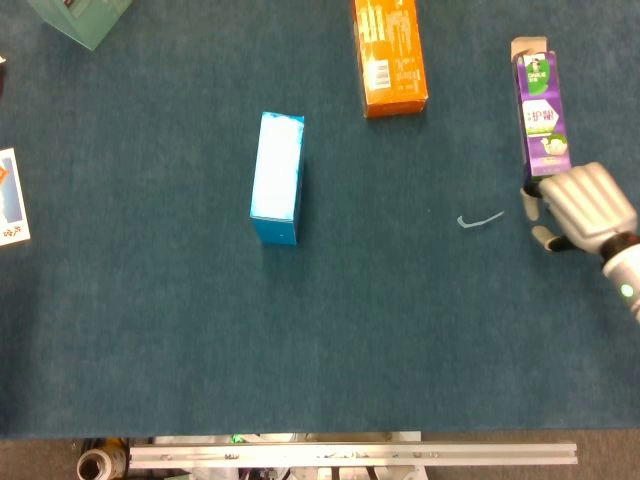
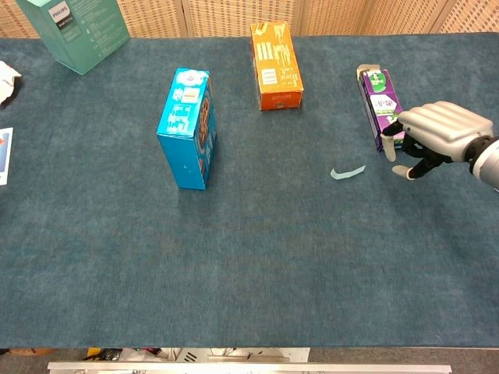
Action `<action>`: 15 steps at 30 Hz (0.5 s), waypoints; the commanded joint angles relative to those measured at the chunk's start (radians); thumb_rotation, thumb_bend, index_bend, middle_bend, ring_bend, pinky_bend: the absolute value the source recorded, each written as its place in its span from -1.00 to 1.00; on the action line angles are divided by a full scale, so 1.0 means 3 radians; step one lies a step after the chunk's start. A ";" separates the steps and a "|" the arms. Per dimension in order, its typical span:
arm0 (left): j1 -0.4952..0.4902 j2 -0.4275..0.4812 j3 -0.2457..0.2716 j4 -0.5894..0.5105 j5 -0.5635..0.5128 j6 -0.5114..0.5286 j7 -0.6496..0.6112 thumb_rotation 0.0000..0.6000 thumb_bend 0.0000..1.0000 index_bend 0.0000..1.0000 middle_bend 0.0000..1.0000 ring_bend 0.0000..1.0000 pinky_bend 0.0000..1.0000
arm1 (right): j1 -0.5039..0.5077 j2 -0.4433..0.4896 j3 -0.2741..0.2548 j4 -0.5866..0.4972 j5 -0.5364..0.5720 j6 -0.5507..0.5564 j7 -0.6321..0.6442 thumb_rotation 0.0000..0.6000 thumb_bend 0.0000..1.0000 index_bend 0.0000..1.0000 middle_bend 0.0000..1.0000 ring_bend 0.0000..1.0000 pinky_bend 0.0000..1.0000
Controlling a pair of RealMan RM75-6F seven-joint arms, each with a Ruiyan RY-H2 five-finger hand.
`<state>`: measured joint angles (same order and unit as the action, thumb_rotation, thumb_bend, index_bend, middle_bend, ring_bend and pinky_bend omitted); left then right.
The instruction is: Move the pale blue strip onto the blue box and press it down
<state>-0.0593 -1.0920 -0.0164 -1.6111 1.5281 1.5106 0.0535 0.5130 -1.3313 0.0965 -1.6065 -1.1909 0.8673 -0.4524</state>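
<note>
1. Low over the bench [image 1: 400, 340], right hand [image 1: 585, 205] [image 2: 437, 132] beside purple carton [image 1: 541, 115] [image 2: 382, 105], fingers curled apart, holding nothing.
2. Pale blue strip [image 1: 479, 220] [image 2: 347, 172] flat, well apart from blue box [image 1: 277, 178] [image 2: 187, 125].
3. Right forearm cut off; left hand unseen.

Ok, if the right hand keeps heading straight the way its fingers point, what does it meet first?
Probably the pale blue strip: the right hand points left across the table toward it, with bare cloth between. Its height above the table is unclear.

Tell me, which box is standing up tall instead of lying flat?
The blue cardboard box near the middle. It stands on its edge, while the orange box and purple carton lie flat on the table.
</note>
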 commanded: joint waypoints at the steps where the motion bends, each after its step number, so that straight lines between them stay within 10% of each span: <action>1: -0.0005 -0.0005 -0.0001 0.0008 -0.0005 -0.0012 -0.0005 1.00 -0.01 -0.56 0.07 -0.03 0.06 | 0.0091 -0.0113 -0.0008 0.0109 0.0084 -0.0082 -0.0060 1.00 -0.48 0.16 1.00 1.00 1.00; 15: -0.0016 -0.0012 0.0002 0.0028 -0.0027 -0.0050 -0.0021 1.00 -0.01 -0.57 0.07 -0.03 0.06 | 0.0401 -0.0493 -0.0037 0.0451 0.0356 -0.0257 -0.0213 1.00 -0.48 0.15 1.00 1.00 1.00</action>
<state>-0.0640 -1.0956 -0.0159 -1.6027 1.5199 1.4955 0.0472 0.6301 -1.4748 0.0861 -1.4747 -1.0880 0.7927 -0.5145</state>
